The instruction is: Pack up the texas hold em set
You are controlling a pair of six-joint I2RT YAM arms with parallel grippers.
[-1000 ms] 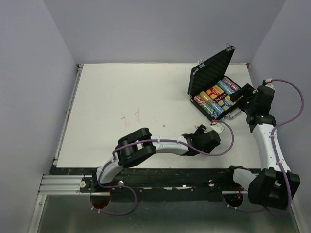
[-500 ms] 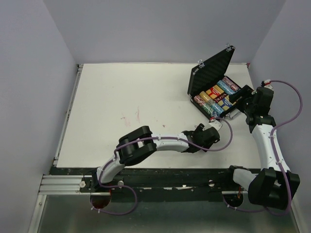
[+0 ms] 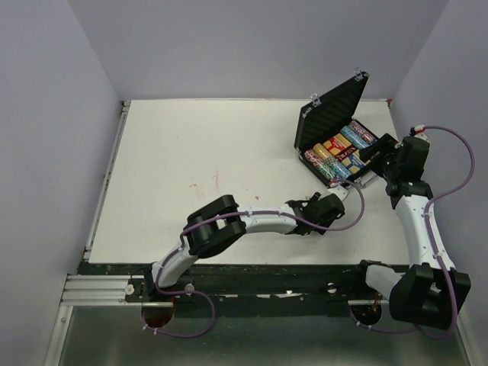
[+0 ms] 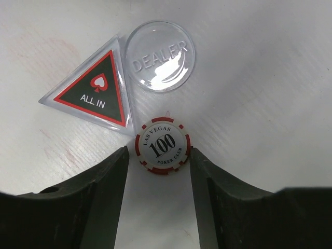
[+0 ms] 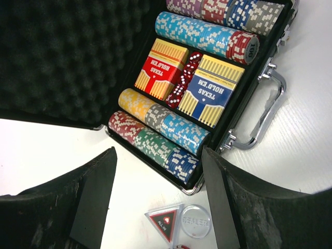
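The black case (image 3: 328,114) stands open at the far right, lid up. The right wrist view shows its multicoloured chip rows (image 5: 155,136), two card decks (image 5: 215,91) and red dice. The dark triangular "ALL IN" marker (image 4: 93,93), the clear "DEALER" disc (image 4: 160,56) and one red-and-white 100 chip (image 4: 162,146) lie on the table in front of the case. My left gripper (image 4: 158,155) is open, low over the table, its fingertips on either side of the 100 chip. My right gripper (image 5: 158,155) is open and empty, hovering above the case's near corner.
The case's silver handle (image 5: 267,111) points toward the right arm. The marker (image 5: 165,222) and disc (image 5: 195,222) lie just off the case's near corner. The white table (image 3: 198,152) has faint red marks at the middle.
My left arm has barely moved, keeping its gripper by the loose pieces. The right arm has barely moved.
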